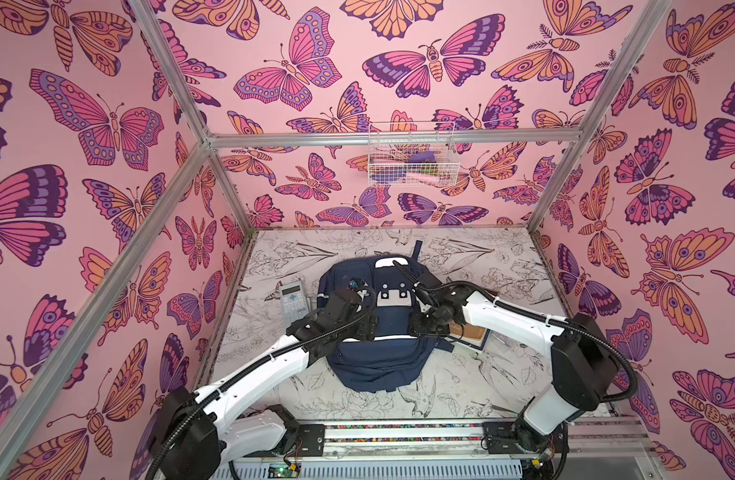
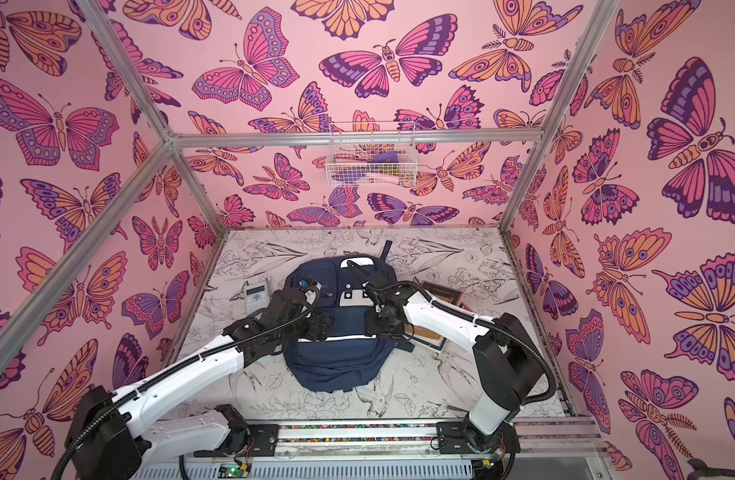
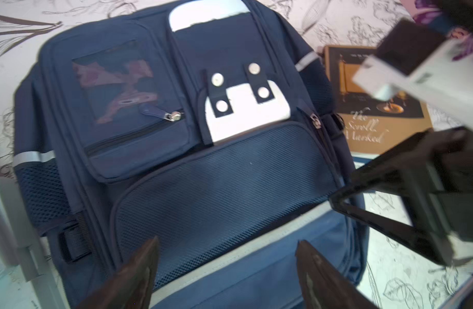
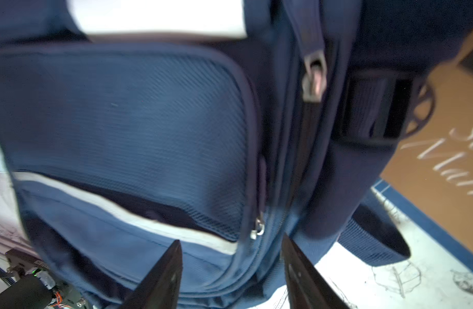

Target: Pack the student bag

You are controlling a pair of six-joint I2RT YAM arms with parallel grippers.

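Student bag point(image 1: 378, 361) lies flat on the desk point(image 1: 461, 253), front pockets up, right under both my pincers, its top loop at the end away from them. Left pincer point(image 3: 227, 240) is wide, with nothing between the fingers. It hangs over the lower front of the bag, and the white stripe point(image 3: 243, 251) runs across the gap between the tips. Past that pincer sit the mesh pocket, then the white patch point(image 3: 246, 112) with its black tabs and metal snaps. Right pincer point(image 4: 231, 239) stands at a narrower gap, jaws apart. It straddles the zip seams on the bag's side edge. That view is blurred, so I can't tell whether the tips touch fabric. A small metal zip pull point(image 4: 258, 228) sits just ahead of the right pincer's tips, and a larger zip pull point(image 4: 314, 80) lies further up the same seam. On the outer side of the right pincer a brown book point(image 3: 369, 128) lies on the desk, partly tucked under the bag's edge. On the outer side of the left pincer, just beside the bag, a grey calculator point(image 1: 293, 301) lies face up. Well beyond both pincers, up on the back wall, hangs a white wire basket point(image 1: 411, 158). Its contents are too small to make out.
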